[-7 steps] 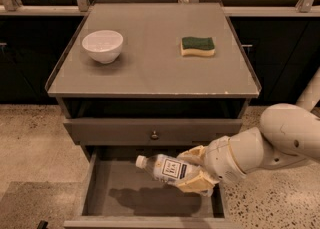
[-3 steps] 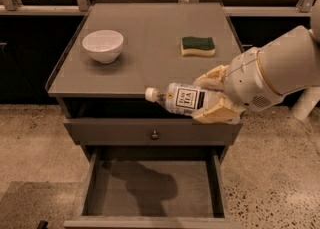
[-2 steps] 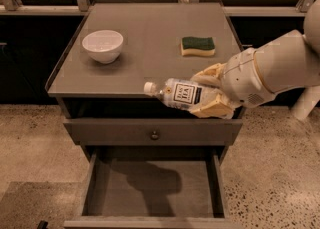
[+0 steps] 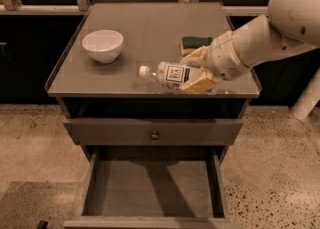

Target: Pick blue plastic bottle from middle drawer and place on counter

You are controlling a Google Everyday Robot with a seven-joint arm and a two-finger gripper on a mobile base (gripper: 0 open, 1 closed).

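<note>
One blue plastic bottle [image 4: 171, 74], sideways over the counter [image 4: 150, 28], clamped in the one gripper [image 4: 193, 72]; one bowl [image 4: 102, 45], one sponge [image 4: 196, 42] there; one middle drawer [image 4: 152, 185] open below.

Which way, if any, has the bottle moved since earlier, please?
Yes: the bottle rose from the middle drawer to over the counter, beside the sponge, in the gripper.

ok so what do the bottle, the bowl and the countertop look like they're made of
The blue plastic bottle, held by the gripper at the front of the counter: clear plastic, see-through with glints, paper-like white label. The bowl: probably glazed ceramic, white and glossy, though plastic is possible. The counter: smooth grey laminate or metal with a soft sheen; can't tell which.
</note>
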